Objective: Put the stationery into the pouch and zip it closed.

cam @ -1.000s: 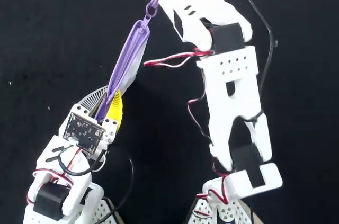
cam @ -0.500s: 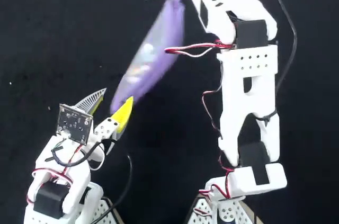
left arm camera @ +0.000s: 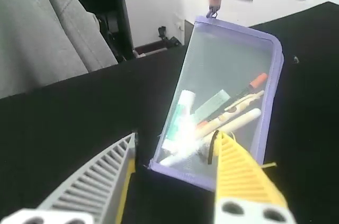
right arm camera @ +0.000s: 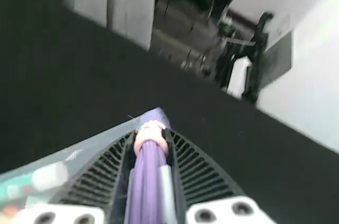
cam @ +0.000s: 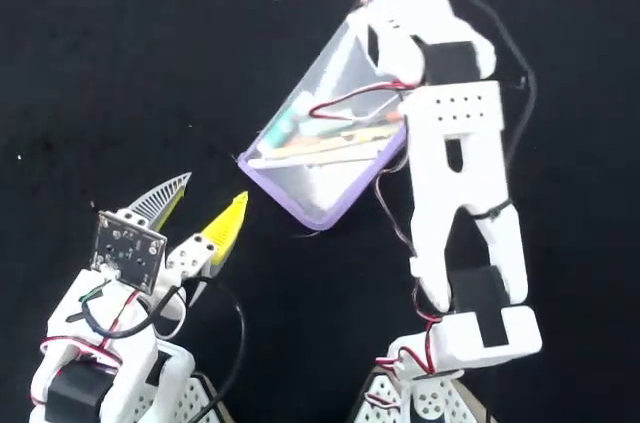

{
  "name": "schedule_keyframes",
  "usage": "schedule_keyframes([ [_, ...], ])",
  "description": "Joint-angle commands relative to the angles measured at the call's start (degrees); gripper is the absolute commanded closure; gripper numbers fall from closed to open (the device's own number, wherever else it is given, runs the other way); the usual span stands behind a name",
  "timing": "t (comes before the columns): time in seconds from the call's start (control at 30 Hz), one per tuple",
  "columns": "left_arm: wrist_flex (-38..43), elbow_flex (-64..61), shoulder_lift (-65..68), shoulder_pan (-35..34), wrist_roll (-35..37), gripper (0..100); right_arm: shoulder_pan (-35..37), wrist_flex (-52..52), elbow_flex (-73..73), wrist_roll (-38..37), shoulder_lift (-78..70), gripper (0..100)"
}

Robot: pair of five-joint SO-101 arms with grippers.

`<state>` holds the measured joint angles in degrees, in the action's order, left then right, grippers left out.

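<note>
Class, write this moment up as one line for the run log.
left end effector: open, empty, beside pouch | right end effector: shut on pouch edge | stationery: inside pouch

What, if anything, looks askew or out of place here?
The pouch hangs askew, pinched at one corner by the right gripper; the stationery lies bunched toward its lower end. The left gripper is open, apart from it.

Pouch (cam: pixel 310 165) hangs from right claw (right arm camera: pixel 151 138), blocking mid-surface. Left claw (cam: pixel 212 189), spread, sits just beside its lower corner. Passage: over surface (cam: pixel 100 83) on the robot's left.
</note>
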<state>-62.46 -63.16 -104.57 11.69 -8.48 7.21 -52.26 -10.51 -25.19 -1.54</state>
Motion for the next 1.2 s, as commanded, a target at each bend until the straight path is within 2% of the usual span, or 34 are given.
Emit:
schedule_keyframes([
  [0.0,-0.35,0.75,0.18,-0.40,-0.35,76,1.32,4.92,6.29,-0.09,1.01,98.8],
  [0.33,0.00,-6.20,0.18,-0.40,-0.35,76,8.26,5.19,18.15,-0.09,1.01,97.1],
  [0.53,0.00,-9.19,0.18,-0.40,-0.35,76,12.13,5.63,24.04,-0.09,0.66,71.8],
  [0.63,0.00,-9.45,0.18,-0.40,-0.26,76,12.57,5.36,23.16,-0.35,1.54,64.1],
  [0.8,0.00,-9.01,0.18,-0.40,-0.26,77,12.66,2.73,19.56,-0.09,7.96,63.9],
  [1.1,-0.53,-1.54,0.18,-0.48,-0.35,96,11.34,-8.35,14.90,-0.09,27.82,63.9],
  [1.17,-0.53,0.04,0.18,-0.48,-0.35,97,10.11,-10.11,15.69,-0.09,32.31,63.9],
])
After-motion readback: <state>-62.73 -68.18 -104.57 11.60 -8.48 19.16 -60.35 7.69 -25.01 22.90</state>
